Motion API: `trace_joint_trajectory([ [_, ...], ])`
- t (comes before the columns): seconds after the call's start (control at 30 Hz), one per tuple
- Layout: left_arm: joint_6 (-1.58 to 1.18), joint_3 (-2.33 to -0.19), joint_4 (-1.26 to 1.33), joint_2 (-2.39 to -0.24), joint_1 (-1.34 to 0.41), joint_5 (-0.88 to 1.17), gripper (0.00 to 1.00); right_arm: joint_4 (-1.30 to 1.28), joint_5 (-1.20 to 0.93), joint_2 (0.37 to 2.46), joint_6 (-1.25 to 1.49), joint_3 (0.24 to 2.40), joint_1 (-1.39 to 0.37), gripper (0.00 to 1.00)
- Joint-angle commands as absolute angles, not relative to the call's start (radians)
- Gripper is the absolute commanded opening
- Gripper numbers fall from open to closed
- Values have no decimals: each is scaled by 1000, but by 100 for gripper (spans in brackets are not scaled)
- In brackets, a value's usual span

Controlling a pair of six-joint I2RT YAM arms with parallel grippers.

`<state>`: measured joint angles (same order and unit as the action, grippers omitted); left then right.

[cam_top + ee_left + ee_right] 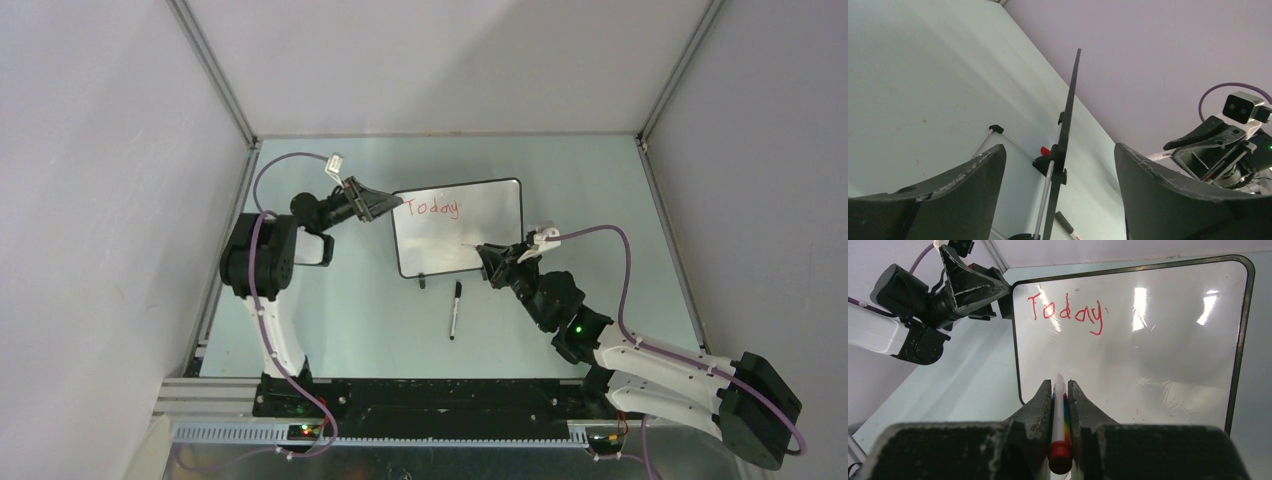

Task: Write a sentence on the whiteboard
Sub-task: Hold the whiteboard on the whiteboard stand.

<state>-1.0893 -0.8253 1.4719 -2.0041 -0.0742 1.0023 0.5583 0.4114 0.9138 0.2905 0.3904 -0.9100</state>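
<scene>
Whiteboard (470, 240) sitting mid-frame, sentence (432, 208) reading "Today" at its upper left. Left gripper (396, 206) gaping wide, straddling board's left edge. Right gripper (485, 252) pinching marker (1059, 405) tight, tip probably touching board.

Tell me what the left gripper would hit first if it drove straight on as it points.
The whiteboard: its thin edge stands dead ahead, between the open jaws of the left gripper. Depth to it is unclear.
</scene>
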Motion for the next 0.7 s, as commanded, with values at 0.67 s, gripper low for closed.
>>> trace_joint_trajectory([
  [0.67,-988,-777,1536,-1936,-106,1024,42,617,434,941,266,406,-923,0],
])
